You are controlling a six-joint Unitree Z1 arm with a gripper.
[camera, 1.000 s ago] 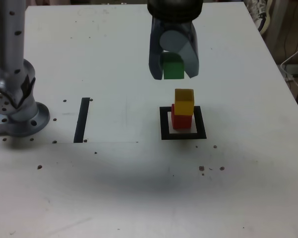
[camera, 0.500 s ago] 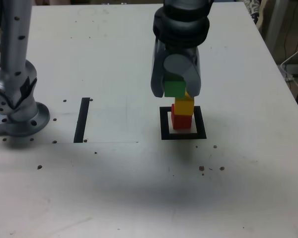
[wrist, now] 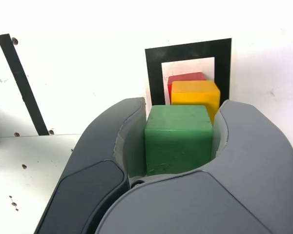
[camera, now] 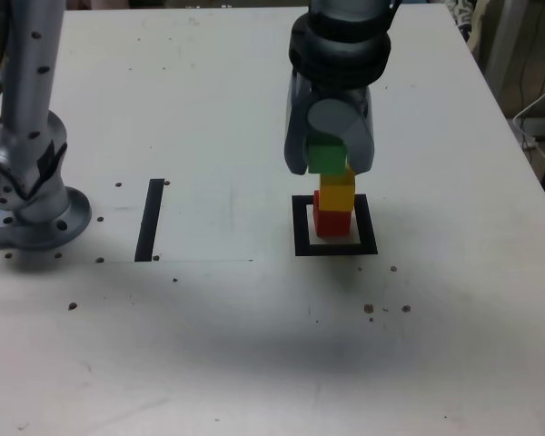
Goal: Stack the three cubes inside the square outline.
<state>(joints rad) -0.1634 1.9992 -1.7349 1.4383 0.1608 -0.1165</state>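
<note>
hand (camera: pixel 328 156) clamped on green cube (camera: pixel 326 157), upper centre of exterior view | just above yellow cube (camera: pixel 336 193) on red cube (camera: pixel 331 221) in square outline (camera: pixel 301 227) on bench (camera: pixel 209 336) | likely light, rigid, smooth-faced; opposite flat sides suit gripping

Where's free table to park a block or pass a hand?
Bare patches: between the black strip and the square outline; the whole near side of the table; the exterior view's right of the outline. Crowded: the outline itself, holding red cube and yellow cube, with the gripper holding the green cube above.
</note>
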